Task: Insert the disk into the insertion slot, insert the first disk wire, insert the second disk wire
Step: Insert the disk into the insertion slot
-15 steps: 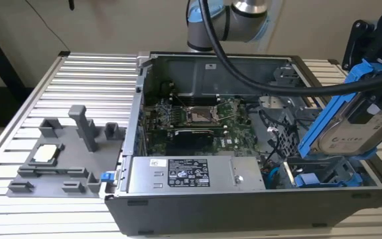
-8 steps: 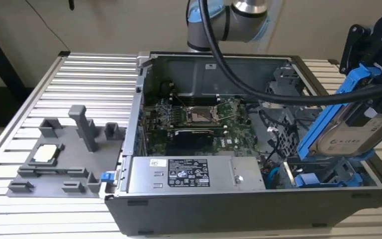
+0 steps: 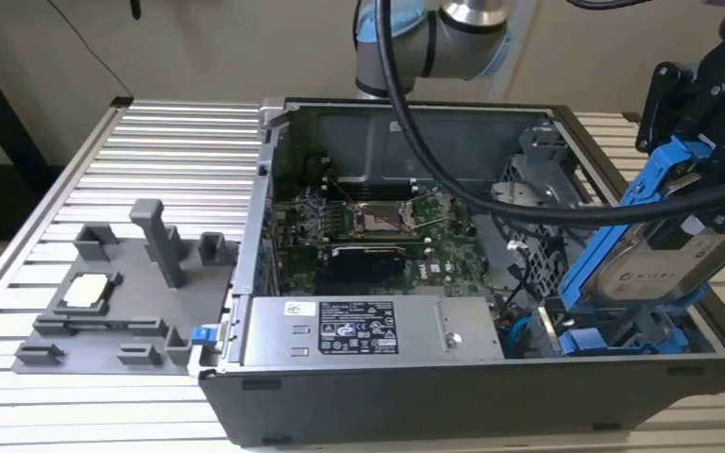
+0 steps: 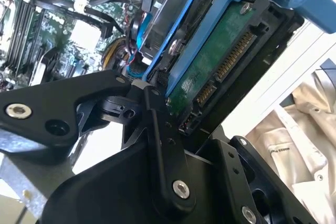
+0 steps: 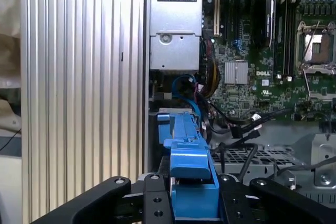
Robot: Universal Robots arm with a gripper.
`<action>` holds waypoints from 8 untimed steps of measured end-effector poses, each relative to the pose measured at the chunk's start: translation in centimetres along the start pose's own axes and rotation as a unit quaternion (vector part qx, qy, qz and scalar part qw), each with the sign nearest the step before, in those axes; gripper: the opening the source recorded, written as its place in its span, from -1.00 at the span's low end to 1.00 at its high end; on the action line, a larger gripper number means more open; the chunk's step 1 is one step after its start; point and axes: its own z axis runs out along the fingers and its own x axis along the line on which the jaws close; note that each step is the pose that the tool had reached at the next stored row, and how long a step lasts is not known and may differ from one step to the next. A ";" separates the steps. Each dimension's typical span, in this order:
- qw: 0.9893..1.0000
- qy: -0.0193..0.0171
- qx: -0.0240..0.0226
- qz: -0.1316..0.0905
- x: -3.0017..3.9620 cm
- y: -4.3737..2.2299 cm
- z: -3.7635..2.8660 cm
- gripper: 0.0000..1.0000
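Cut off: the arm (image 3: 445,42) leaves the exterior view at the top, and the black housing above the claw (image 5: 194,203) runs past that view's right edge.
Hard to make out: the lower end of the disk (image 3: 652,264) sinks among the blue parts of the insertion slot (image 3: 627,338). Whether it has entered the bay or only rests at its mouth cannot be told.
Claw: clenched on the disk, one black finger (image 5: 153,203) on each side of the blue carrier (image 3: 646,189).
Disk: tilted, upper end well above the case rim and lower end down at the slot. The second wrist view shows its green circuit-board side and connector pins (image 4: 220,61).
PC case (image 3: 400,401): lies open on the bench (image 3: 148,160). It holds the green motherboard (image 3: 376,226), a grey power-supply box (image 3: 362,330) along the near wall, and the slot in the corner at the exterior view's right.
Cables: black leads (image 5: 236,129) and a blue one (image 5: 184,85) tangle between power supply and motherboard — their ends are lost under the disk.
Grey fixture (image 3: 54,326): stands beside the case at the exterior view's left, holding a small square silver chip (image 3: 90,290).
Beyond the bench: pale fabric (image 4: 294,135), blurred and unidentifiable.
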 end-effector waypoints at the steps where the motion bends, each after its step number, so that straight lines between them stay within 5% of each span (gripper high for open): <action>1: 1.000 0.000 0.000 0.000 0.00 0.00 0.10 -0.35; 8: 1.000 -0.008 0.000 -0.002 -0.02 -0.09 0.73 -0.35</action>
